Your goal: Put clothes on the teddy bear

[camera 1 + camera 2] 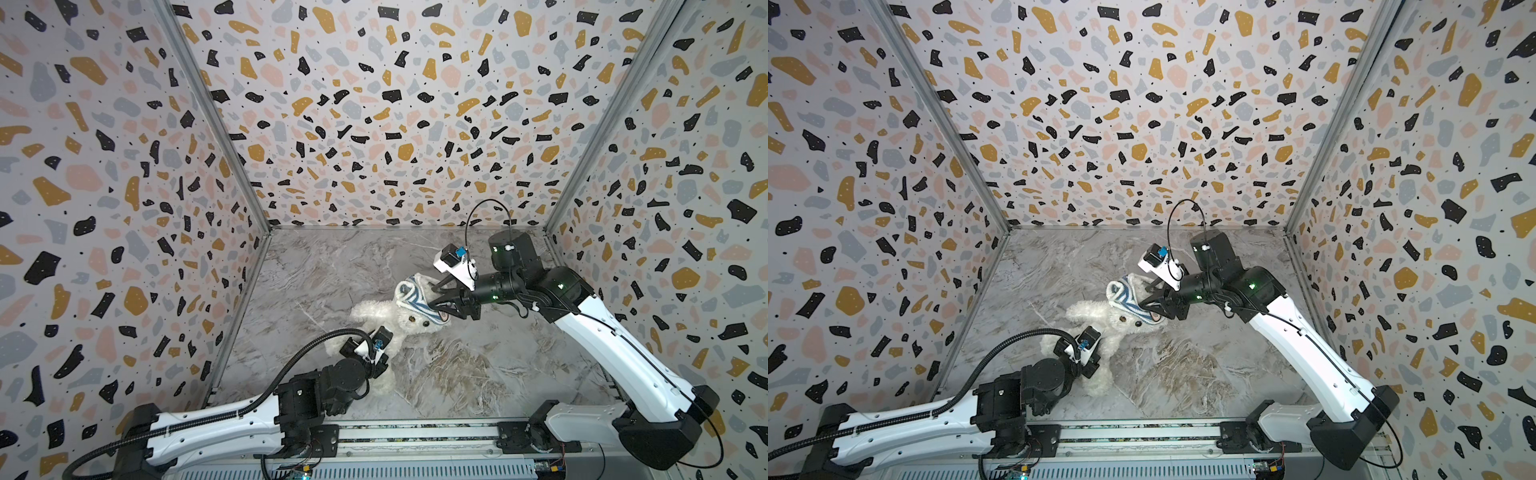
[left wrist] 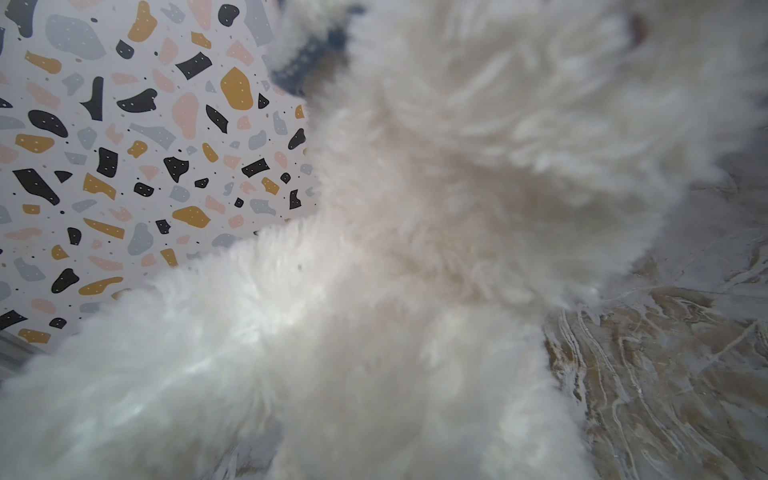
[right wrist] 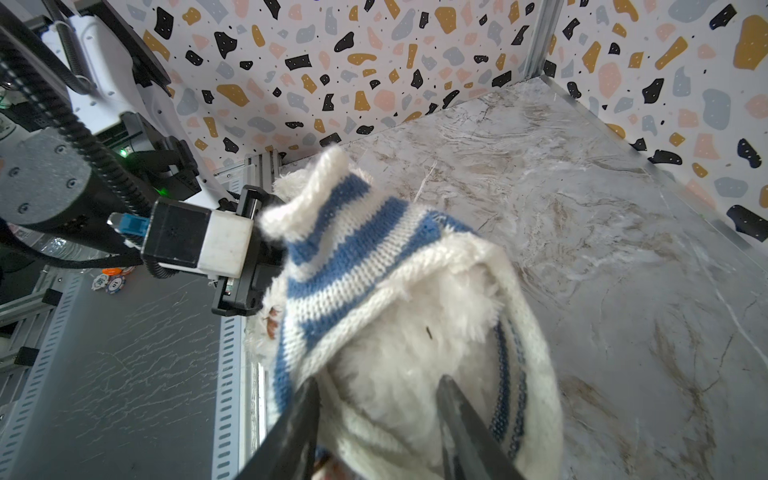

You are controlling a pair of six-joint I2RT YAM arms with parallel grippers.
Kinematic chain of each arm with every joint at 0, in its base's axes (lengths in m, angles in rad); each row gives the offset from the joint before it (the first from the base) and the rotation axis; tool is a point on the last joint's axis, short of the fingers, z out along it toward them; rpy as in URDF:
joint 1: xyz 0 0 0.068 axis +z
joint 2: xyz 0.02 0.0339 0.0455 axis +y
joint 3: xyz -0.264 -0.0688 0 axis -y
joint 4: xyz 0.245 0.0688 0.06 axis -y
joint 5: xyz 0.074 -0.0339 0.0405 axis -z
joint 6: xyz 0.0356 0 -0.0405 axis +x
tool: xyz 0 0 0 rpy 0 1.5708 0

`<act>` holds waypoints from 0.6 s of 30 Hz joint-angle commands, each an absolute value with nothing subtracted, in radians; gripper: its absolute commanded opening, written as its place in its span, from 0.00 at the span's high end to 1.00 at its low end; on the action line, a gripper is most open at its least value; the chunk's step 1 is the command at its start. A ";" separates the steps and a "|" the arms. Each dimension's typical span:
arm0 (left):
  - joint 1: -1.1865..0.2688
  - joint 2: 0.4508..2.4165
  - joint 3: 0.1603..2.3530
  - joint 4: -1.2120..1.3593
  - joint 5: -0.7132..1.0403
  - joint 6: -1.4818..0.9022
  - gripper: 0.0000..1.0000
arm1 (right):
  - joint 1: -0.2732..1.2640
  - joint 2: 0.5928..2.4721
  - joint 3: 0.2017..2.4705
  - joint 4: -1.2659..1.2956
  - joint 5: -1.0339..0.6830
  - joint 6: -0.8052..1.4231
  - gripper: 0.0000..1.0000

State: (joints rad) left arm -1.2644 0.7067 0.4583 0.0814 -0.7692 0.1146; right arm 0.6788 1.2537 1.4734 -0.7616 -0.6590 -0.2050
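Mid-tabletop, teddy bear lies with shirt bunched on its head: right gripper jaws spread over hem, so pinch knit only, pull toward torso; left gripper jaws buried in fur, can't tell state, should anchor body.

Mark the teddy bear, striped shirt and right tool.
teddy bear (image 1: 415, 326), in a top view, face
striped shirt (image 3: 353, 257), right wrist view, striped knit
right tool (image 3: 379, 382), right wrist view, between its fingertips
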 commanded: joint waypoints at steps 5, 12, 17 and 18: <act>-1.266 0.694 0.485 0.163 -0.802 0.119 1.00 | 0.689 1.242 1.473 -0.815 -0.605 -0.174 0.55; -1.272 0.697 0.479 0.171 -0.801 0.131 1.00 | 0.683 1.287 1.529 -0.798 -0.485 -0.106 0.55; -1.272 0.706 0.467 0.192 -0.819 0.143 1.00 | 0.670 1.346 1.586 -0.792 -0.559 -0.062 0.55; -1.272 0.707 0.464 0.197 -0.824 0.147 1.00 | 0.660 1.357 1.586 -0.789 -0.588 -0.051 0.56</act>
